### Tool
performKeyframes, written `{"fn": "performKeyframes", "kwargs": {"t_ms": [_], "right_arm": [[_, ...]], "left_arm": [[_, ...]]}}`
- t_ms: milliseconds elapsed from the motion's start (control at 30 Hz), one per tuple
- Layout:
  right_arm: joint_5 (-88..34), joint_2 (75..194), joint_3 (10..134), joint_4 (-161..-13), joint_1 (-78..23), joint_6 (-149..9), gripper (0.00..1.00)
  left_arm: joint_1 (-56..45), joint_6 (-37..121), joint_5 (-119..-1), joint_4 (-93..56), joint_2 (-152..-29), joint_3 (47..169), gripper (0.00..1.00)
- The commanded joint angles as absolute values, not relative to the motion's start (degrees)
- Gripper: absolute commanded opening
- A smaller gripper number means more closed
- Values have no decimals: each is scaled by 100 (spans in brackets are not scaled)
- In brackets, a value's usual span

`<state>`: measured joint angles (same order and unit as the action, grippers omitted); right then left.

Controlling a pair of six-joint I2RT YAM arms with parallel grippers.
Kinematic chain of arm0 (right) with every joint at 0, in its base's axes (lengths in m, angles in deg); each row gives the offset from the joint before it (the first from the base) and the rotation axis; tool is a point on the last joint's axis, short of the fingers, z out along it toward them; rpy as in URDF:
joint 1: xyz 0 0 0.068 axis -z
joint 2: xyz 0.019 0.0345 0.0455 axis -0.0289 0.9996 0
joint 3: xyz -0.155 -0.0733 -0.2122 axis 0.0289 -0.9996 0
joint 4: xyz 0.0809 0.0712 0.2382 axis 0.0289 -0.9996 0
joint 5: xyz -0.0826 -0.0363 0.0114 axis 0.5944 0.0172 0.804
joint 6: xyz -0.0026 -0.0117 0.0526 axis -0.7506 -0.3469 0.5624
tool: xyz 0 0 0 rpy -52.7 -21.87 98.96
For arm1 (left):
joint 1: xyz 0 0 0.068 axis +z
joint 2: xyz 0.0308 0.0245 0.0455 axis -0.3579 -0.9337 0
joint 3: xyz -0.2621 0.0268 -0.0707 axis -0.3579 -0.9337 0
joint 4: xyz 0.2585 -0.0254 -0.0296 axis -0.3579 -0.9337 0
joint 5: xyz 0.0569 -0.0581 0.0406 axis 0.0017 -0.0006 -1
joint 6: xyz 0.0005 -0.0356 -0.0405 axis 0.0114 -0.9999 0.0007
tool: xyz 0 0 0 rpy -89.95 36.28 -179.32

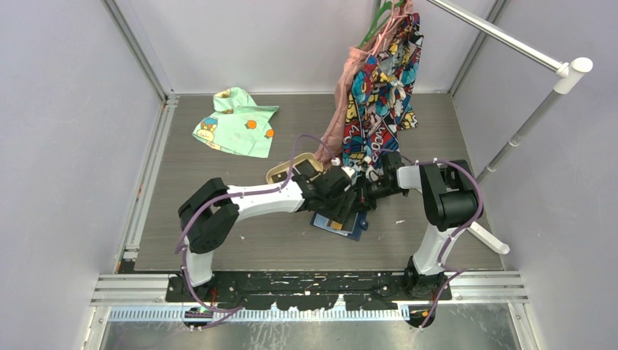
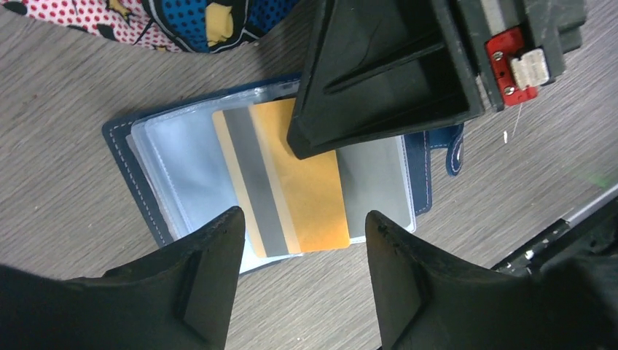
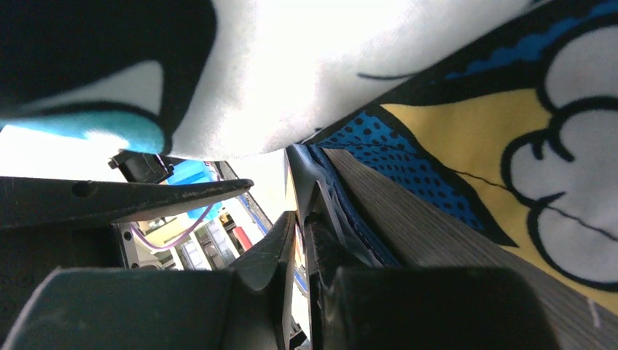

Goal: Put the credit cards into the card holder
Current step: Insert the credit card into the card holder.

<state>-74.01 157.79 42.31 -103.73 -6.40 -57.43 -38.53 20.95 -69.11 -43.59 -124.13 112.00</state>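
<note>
The navy card holder (image 2: 120, 146) lies open on the table, its clear pockets facing up. An orange-yellow credit card (image 2: 306, 189) with a grey stripe lies across those pockets, its near end sticking out over the edge. My left gripper (image 2: 302, 215) hovers open just in front of that end, touching nothing. From the far side, a finger (image 2: 379, 80) of my right gripper lies over the card and holder. In the right wrist view that gripper (image 3: 299, 219) is shut to a thin slit beside the holder's blue edge (image 3: 342, 211). From above, both grippers meet over the holder (image 1: 352, 227).
A tan oval tray (image 1: 280, 173) sits just behind the left wrist. A pale green cloth (image 1: 235, 122) lies at the back left. Bright patterned clothes (image 1: 379, 95) hang from a rail (image 1: 510, 36) and drape onto the table right behind the grippers.
</note>
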Motion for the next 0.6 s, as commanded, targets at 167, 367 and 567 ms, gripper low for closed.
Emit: {"fn": "performKeyframes", "kwargs": {"t_ms": [167,367,567], "right_arm": [[-7287,15879,4382,-10466,-687,-5872,16],[-7284,15899,4396,-10491,-687,-5890,17],[-7284,15919,4429,-10555,-687,-5931,19]], "left_arm": [[-4006,2488,-7617,-4566,-12807,11816,66],[-4094,2580,-8072,-4829,-13020,12015,66],[-4116,2491,-8241,-4931,-13046,11976,63]]}}
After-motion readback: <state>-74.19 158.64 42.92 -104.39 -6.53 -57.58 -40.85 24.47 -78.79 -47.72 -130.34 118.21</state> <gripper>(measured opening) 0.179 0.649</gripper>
